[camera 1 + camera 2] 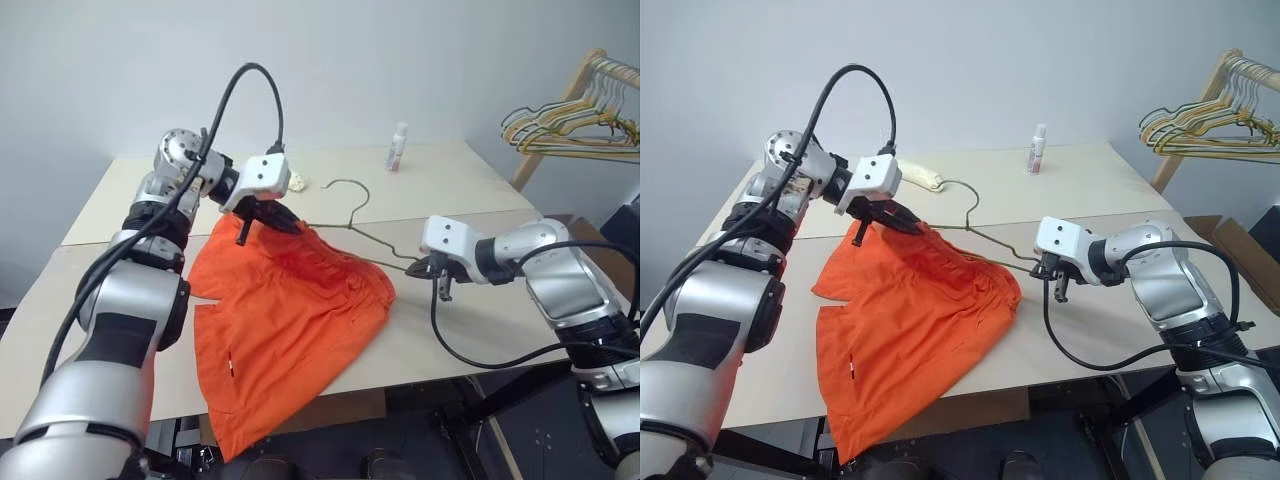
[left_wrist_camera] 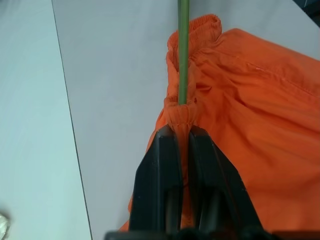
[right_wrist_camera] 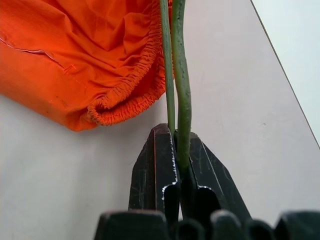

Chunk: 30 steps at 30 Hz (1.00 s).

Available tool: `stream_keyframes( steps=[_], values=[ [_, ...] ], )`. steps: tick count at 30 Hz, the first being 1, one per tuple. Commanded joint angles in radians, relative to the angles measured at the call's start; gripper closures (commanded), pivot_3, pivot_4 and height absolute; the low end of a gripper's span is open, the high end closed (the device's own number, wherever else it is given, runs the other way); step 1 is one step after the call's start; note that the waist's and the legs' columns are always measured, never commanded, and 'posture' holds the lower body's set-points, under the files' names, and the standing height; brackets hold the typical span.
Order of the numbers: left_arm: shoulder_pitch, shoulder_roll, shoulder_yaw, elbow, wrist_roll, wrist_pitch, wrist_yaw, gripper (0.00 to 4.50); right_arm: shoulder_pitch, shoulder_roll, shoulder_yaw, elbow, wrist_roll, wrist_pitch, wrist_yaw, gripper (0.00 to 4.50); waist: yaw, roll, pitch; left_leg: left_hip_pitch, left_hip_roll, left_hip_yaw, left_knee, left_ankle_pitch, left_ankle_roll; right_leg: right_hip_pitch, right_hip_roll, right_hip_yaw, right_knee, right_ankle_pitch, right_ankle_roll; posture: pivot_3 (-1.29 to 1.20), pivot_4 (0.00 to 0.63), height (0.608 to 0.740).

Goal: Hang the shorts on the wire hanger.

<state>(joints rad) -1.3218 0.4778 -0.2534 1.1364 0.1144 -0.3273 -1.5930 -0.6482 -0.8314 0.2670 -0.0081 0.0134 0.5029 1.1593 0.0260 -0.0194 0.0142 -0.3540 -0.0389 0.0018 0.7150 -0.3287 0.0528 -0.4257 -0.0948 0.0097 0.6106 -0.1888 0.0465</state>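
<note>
Table [image 1: 440, 180], pale beige and flat, carries bright orange fabric shorts [image 1: 290, 320] draping over its near edge. Left gripper [image 2: 182, 135] pinches their gathered waistband; right gripper [image 3: 176, 140] clamps the thin grey-olive wire hanger [image 1: 352, 205] threaded through it.

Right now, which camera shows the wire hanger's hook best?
The left eye view: the hook stands whole against the table. The right eye view shows it too, by a pale object. Both wrist views show just straight stretches of hanger wire.
</note>
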Motion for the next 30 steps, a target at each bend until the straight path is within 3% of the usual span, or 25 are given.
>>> stream_keyframes(
  steps=[1, 7, 10, 13, 20, 24, 30],
  values=[
    [0.001, 0.008, -0.004, 0.0, 0.022, -0.019, 0.027, 4.49, -0.022, 0.004, -0.041, -0.048, 0.014, -0.027, -0.016, 4.5, -0.002, 0.0, 0.0, 0.0, 0.0, 0.0, 0.0, 0.0, 0.0, 0.0, 0.0, 0.0, 0.0, 0.0, 0.0, 0.04, 0.0, 0.74],
    [0.002, 0.012, 0.013, 0.006, 0.024, -0.055, 0.107, 4.49, 0.036, -0.013, -0.052, -0.077, 0.007, -0.171, -0.027, 4.5, -0.003, 0.0, 0.0, 0.0, 0.0, 0.0, 0.0, 0.0, 0.0, 0.0, 0.0, 0.0, 0.0, 0.0, 0.0, 0.04, 0.0, 0.74],
    [-0.001, 0.029, 0.026, 0.006, 0.012, -0.066, 0.097, 4.5, 0.042, -0.008, -0.048, -0.066, -0.022, -0.094, -0.078, 3.75, -0.007, 0.0, 0.0, 0.0, 0.0, 0.0, 0.0, 0.0, 0.0, 0.0, 0.0, 0.0, 0.0, 0.0, 0.0, 0.03, 0.0, 0.74],
    [-0.003, 0.05, 0.035, 0.002, 0.003, -0.068, 0.083, 4.5, 0.076, -0.022, -0.087, -0.076, 0.002, -0.06, -0.093, 2.71, -0.013, 0.0, 0.0, 0.0, 0.0, 0.0, 0.0, 0.0, 0.0, 0.0, 0.0, 0.0, 0.0, 0.0, 0.0, 0.03, 0.0, 0.74],
    [0.006, 0.098, 0.052, -0.004, -0.003, -0.074, 0.066, 4.5, 0.161, -0.015, -0.315, -0.118, 0.137, 0.18, -0.187, 0.26, -0.013, 0.0, 0.0, 0.0, 0.0, 0.0, 0.0, 0.0, 0.0, 0.0, -0.001, 0.001, 0.0, 0.0, 0.0, 0.03, 0.0, 0.74],
    [0.017, 0.101, 0.064, -0.009, -0.005, -0.068, 0.086, 4.5, 0.278, 0.05, -0.398, -0.224, 0.253, 0.31, -0.229, 0.26, -0.01, -0.001, 0.0, 0.0, 0.001, -0.001, 0.0, -0.001, 0.001, 0.001, 0.0, 0.0, 0.0, 0.0, 0.0, 0.03, 0.0, 0.74],
    [0.03, 0.102, 0.074, -0.014, -0.012, -0.062, 0.095, 4.5, 0.351, 0.322, -0.363, -0.286, 0.345, 0.373, -0.389, 0.26, -0.017, -0.001, 0.001, 0.001, 0.001, 0.001, 0.0, -0.001, 0.001, 0.0, 0.0, 0.002, 0.003, 0.0, 0.0, 0.04, 0.0, 0.74]
  ],
)
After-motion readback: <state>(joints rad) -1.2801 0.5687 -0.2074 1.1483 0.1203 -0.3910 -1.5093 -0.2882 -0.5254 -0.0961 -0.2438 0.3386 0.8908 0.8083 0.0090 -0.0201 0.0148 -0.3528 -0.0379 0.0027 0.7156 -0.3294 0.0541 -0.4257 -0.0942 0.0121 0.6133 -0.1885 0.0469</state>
